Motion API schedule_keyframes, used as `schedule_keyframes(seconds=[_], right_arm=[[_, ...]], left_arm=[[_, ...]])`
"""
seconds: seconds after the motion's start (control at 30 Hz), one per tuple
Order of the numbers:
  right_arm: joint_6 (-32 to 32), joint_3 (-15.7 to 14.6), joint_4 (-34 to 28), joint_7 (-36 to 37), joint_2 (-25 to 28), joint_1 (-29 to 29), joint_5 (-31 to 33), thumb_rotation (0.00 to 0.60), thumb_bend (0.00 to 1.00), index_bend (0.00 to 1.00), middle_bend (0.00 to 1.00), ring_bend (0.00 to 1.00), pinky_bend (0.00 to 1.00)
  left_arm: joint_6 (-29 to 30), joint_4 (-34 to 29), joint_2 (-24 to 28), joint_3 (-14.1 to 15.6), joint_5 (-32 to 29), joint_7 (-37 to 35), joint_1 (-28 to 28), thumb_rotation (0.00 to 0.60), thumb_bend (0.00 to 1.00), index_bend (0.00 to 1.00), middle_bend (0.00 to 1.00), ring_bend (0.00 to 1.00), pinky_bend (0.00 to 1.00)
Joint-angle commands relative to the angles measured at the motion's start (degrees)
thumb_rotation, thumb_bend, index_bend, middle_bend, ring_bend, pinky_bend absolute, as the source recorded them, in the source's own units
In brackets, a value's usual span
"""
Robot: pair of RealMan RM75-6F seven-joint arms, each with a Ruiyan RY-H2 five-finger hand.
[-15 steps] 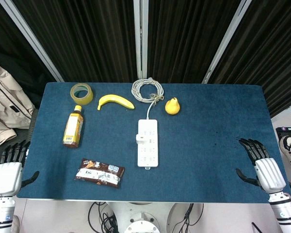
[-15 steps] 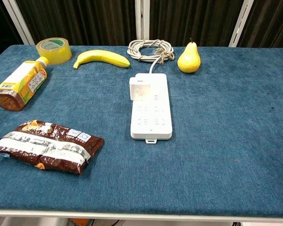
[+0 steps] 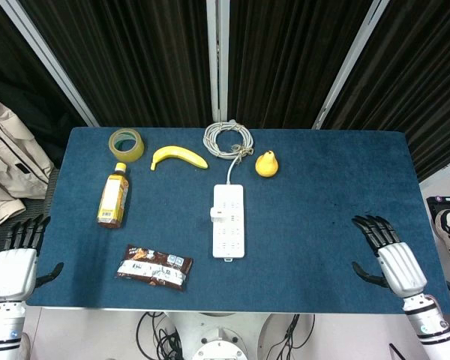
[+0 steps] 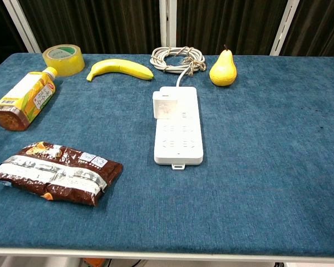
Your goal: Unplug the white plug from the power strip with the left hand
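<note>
A white power strip [image 3: 229, 223] [image 4: 178, 125] lies lengthwise in the middle of the blue table. A white plug [image 3: 217, 214] [image 4: 163, 105] sits in a socket on its left side. My left hand [image 3: 16, 261] is open, fingers spread, off the table's front left corner, far from the plug. My right hand [image 3: 387, 256] is open over the front right edge of the table. Neither hand shows in the chest view.
The strip's coiled cable [image 3: 228, 139] lies at the back, with a banana [image 3: 178, 157], a tape roll [image 3: 126, 143] and a pear [image 3: 267, 163] beside it. A bottle [image 3: 113, 197] and a snack bag [image 3: 154, 266] lie left of the strip.
My right hand has moved a little left and inward over the table's edge. The left hand has barely shifted. The plug stays in the strip.
</note>
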Motion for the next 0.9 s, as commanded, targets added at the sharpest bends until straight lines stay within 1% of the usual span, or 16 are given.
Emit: schedule_keyframes(seconds=[0.03,0.13,0.27,0.3,0.4,0.43,0.53,0.67,0.8,0.9], right_arm=[[-5.5,-0.1,-0.5,-2.1,-2.1,4.8,-3.9,0.6,0.26,0.0,0.1,0.0,0.0],[-11.0,0.4,-1.2,-3.2,-4.2,9.5,-6.1,0.6,0.3,0.0,0.11,0.0,0.0],[-19.2,1.8,-1.6,-3.7,-7.5,15.8,-6.2,0.6,0.33,0.02,0.12,0.0,0.0],[-21.8,2.4,-1.4,-3.7,-8.8,17.7,-5.6,0.6,0.33,0.03,0.13,0.0,0.0],[-26.8,3.9,-0.5,-3.3,-11.9,21.5,-3.9,0.6,0.33,0.08,0.16,0.0,0.01],[-28.7,4.4,0.0,-3.1,-13.3,23.0,-3.1,0.6,0.33,0.1,0.17,0.0,0.01],[-32.3,5.4,2.0,-3.7,-16.7,26.0,-1.4,0.6,0.34,0.13,0.18,0.0,0.03],[-34.5,6.4,5.3,-4.2,-21.1,28.2,1.3,0.6,0.36,0.16,0.19,0.0,0.08],[-34.5,6.6,9.1,-4.1,-24.8,29.2,2.7,0.6,0.38,0.19,0.2,0.01,0.1],[-35.1,6.5,11.0,-3.3,-26.6,30.1,3.8,0.6,0.39,0.2,0.22,0.03,0.11]], left_arm=[[-1.3,-0.3,0.3,-0.9,1.4,-0.4,-1.5,0.6,0.19,0.03,0.01,0.0,0.0],[-4.2,-0.9,1.2,-2.1,3.3,-0.5,-4.5,0.6,0.19,0.03,0.01,0.0,0.0],[-9.9,-1.4,1.8,-4.7,5.5,-3.1,-10.3,0.6,0.18,0.05,0.03,0.0,0.0],[-12.3,-1.1,1.6,-5.7,5.7,-4.2,-12.5,0.6,0.18,0.06,0.04,0.0,0.0],[-18.6,-0.2,0.9,-7.8,5.4,-6.2,-17.8,0.6,0.19,0.07,0.06,0.0,0.0],[-21.7,0.2,0.4,-8.6,4.9,-6.8,-20.2,0.6,0.19,0.07,0.06,0.0,0.0],[-29.2,2.0,-1.4,-10.5,3.1,-7.4,-26.1,0.6,0.2,0.1,0.07,0.0,0.0],[-36.7,5.8,-4.9,-12.7,0.5,-7.3,-32.7,0.6,0.22,0.14,0.09,0.0,0.04],[-42.4,10.7,-8.8,-13.4,-0.9,-6.4,-38.2,0.6,0.24,0.16,0.11,0.01,0.16],[-46.2,13.9,-11.5,-13.5,-2.0,-6.4,-41.7,0.6,0.25,0.18,0.13,0.05,0.25]])
